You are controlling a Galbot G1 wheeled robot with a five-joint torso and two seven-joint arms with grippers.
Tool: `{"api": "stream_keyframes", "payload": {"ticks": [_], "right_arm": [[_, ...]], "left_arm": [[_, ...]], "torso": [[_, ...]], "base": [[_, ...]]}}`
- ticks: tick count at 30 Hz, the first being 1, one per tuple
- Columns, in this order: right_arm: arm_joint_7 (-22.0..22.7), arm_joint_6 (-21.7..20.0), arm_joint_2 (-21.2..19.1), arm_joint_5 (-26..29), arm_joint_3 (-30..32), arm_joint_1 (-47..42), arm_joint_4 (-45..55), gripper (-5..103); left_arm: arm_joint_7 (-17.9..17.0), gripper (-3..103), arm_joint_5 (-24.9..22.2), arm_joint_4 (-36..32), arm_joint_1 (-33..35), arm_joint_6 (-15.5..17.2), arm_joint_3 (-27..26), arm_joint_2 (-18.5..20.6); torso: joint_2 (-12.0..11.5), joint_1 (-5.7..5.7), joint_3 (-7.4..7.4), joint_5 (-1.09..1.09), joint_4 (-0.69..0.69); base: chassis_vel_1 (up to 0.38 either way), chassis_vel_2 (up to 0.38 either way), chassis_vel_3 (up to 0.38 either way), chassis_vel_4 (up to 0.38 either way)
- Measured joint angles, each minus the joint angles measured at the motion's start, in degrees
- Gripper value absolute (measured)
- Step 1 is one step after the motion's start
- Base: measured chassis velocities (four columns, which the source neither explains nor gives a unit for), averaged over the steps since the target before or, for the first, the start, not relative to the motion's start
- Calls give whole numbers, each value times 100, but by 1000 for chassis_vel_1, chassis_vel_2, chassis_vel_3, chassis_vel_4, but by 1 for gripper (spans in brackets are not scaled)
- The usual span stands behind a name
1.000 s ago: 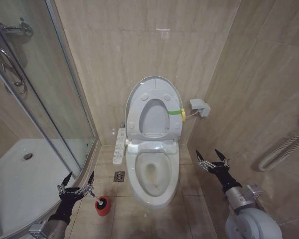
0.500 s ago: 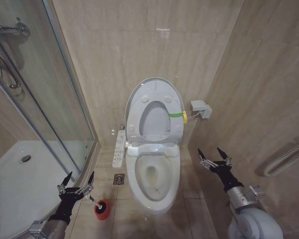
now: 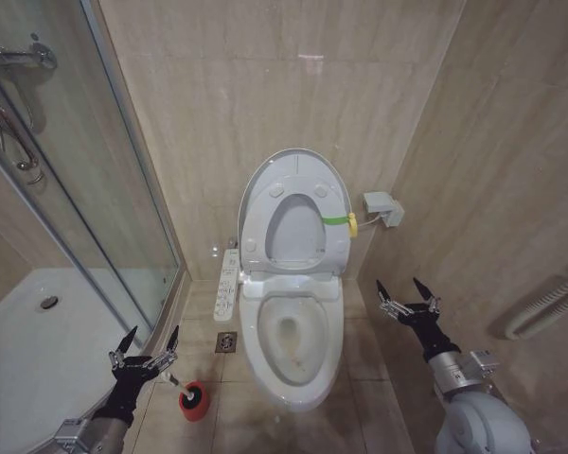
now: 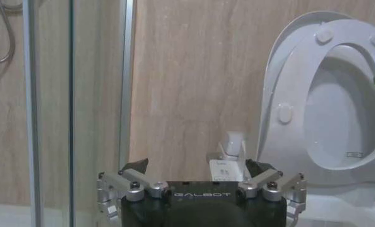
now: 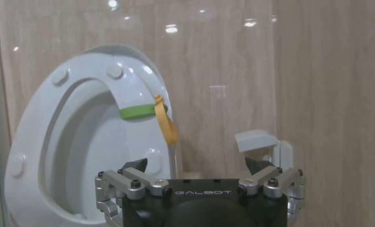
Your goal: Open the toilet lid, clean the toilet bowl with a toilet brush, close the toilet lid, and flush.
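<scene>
Centre of the head view: one toilet, lid point(image 3: 293, 168) up against the back wall with the seat point(image 3: 293, 227) raised flat on it, one green band point(image 3: 333, 219) on the seat's right edge. Bowl point(image 3: 293, 333) open below, brownish stain inside, one control strip point(image 3: 227, 283) on its left side.

Lower left: one brush point(image 3: 173, 382) with its thin pale handle angled up-left, sitting in one red holder point(image 3: 194, 399) on the floor just left of the bowl. Left gripper point(image 3: 145, 346) hovers right beside the handle tip, fingers spread, holding nothing.

Lower right: right gripper point(image 3: 404, 295) in the air right of the bowl, fingers spread, empty.

One floor drain point(image 3: 226, 340) between holder and bowl. One white wall box point(image 3: 381, 208) right of the lid. Beige tile floor and walls; glass shower enclosure point(image 3: 66, 189) fills the left side.
</scene>
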Motion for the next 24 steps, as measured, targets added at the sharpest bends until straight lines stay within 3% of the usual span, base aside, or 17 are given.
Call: {"api": "stream_keyframes", "payload": {"ticks": [24], "right_arm": [[325, 9, -328, 211, -252, 1264, -1108, 100]], "left_arm": [[0, 100, 0, 0, 0, 0, 0, 0]], "torso": [[1, -1, 0, -1, 0]], "base": [[-7, 9, 9, -6]]}}
